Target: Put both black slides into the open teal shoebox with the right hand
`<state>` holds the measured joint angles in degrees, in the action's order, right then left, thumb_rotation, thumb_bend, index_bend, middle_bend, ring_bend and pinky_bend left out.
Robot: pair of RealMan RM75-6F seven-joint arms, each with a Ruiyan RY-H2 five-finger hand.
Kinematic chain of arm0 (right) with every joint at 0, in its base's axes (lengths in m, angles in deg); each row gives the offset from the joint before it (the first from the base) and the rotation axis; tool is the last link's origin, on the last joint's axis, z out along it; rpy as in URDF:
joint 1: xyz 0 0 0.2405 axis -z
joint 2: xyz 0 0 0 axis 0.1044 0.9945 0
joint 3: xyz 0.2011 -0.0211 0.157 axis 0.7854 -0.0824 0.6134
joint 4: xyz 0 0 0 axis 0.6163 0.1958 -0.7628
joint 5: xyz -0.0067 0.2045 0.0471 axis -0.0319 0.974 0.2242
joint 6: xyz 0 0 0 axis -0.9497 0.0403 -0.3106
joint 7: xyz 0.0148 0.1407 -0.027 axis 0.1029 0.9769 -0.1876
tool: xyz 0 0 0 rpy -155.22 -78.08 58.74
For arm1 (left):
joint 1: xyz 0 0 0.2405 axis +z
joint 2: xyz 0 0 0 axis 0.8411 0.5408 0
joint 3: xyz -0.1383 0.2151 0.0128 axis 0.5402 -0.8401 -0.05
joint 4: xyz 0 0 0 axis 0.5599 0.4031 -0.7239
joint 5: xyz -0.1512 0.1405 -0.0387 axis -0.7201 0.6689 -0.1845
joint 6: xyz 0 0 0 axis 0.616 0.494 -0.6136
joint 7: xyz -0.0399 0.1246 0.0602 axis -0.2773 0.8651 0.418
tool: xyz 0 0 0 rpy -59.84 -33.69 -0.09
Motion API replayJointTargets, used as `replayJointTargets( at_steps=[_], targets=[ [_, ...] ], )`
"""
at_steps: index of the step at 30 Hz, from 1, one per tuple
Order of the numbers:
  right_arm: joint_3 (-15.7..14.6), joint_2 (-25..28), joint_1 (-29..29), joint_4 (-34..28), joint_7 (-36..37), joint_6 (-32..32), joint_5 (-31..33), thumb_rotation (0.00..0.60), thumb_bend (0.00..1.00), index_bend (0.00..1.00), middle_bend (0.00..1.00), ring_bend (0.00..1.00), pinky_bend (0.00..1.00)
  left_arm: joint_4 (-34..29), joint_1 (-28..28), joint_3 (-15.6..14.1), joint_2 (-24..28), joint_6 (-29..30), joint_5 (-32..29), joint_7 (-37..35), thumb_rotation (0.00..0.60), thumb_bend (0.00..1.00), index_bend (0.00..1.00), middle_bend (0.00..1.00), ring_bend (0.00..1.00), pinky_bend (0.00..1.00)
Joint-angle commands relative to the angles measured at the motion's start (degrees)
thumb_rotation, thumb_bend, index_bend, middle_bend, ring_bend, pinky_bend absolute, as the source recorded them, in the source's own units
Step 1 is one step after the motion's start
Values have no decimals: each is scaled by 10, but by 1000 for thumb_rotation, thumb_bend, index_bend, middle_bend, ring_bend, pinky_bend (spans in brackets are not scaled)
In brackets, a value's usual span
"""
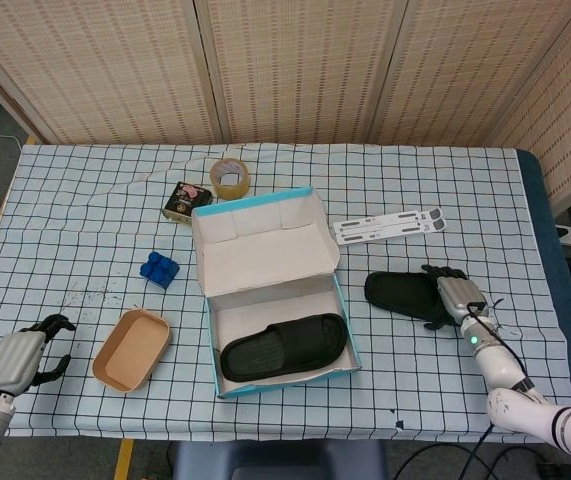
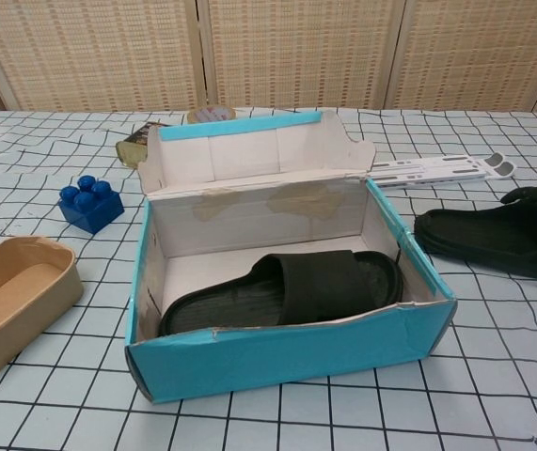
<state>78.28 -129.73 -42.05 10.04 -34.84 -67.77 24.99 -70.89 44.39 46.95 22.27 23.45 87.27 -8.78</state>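
The second black slide (image 1: pixel 402 292) lies on the table right of centre, long axis left-right, just right of the teal shoebox (image 1: pixel 350 340) holding its mate (image 1: pixel 285 346). Our right hand (image 1: pixel 452 296) grips its right end; our left hand (image 1: pixel 20 358), lower left, hangs loosely curled, empty.

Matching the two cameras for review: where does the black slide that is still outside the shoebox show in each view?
Head view: second black slide lies right of the teal shoebox, at the right robot hand.
Chest view: it lies at the right edge.
Shared landmark: the teal shoebox.
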Motion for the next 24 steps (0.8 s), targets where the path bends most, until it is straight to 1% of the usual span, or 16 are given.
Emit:
replayJointTargets(
  at_steps=[1, 3, 4, 9, 12, 13, 16, 18, 22, 24],
  targets=[
    [2, -12, 3, 12, 0, -9, -5, 600, 0, 176, 215, 46, 128, 0, 0, 0, 0, -1, -1, 1, 600, 386, 312, 198, 325, 420],
    [3, -23, 7, 23, -1, -21, -12, 600, 0, 254, 284, 120, 197, 0, 0, 0, 0, -2, -2, 1, 600, 386, 312, 198, 326, 420],
    [3, -26, 8, 26, -2, -23, -14, 600, 0, 278, 311, 149, 224, 0, 0, 0, 0, -1, -2, 1, 600, 385, 311, 198, 325, 420],
    [5, -40, 13, 41, -9, -37, -21, 600, 0, 369, 384, 226, 299, 0, 1, 0, 0, 0, -2, -1, 600, 386, 312, 199, 325, 420],
    [10, -44, 18, 43, -11, -53, -27, 600, 0, 462, 451, 303, 360, 0, 0, 0, 1, 0, -1, -1, 600, 386, 311, 199, 325, 420],
    [11, -44, 20, 41, -12, -60, -30, 600, 0, 478, 462, 316, 371, 0, 0, 0, 0, 0, 0, -1, 600, 386, 311, 199, 325, 420],
    [16, -43, 30, 29, -28, -107, -44, 600, 0, 535, 501, 358, 410, 0, 0, 0, 1, -1, -2, -1, 600, 385, 311, 199, 325, 420],
    [20, -43, 40, 12, -50, -161, -60, 600, 0, 556, 516, 374, 427, -1, 0, 0, 1, -2, -2, 0, 600, 386, 311, 199, 326, 420],
    [23, -37, 61, -40, -114, -269, -95, 600, 0, 564, 522, 380, 432, 0, -1, -1, 0, -4, -3, 3, 600, 387, 312, 198, 326, 420],
    [22, -34, 69, -65, -143, -312, -115, 600, 0, 564, 522, 380, 432, -1, -2, -1, 0, -5, -3, 4, 600, 386, 311, 198, 325, 420]
  ],
)
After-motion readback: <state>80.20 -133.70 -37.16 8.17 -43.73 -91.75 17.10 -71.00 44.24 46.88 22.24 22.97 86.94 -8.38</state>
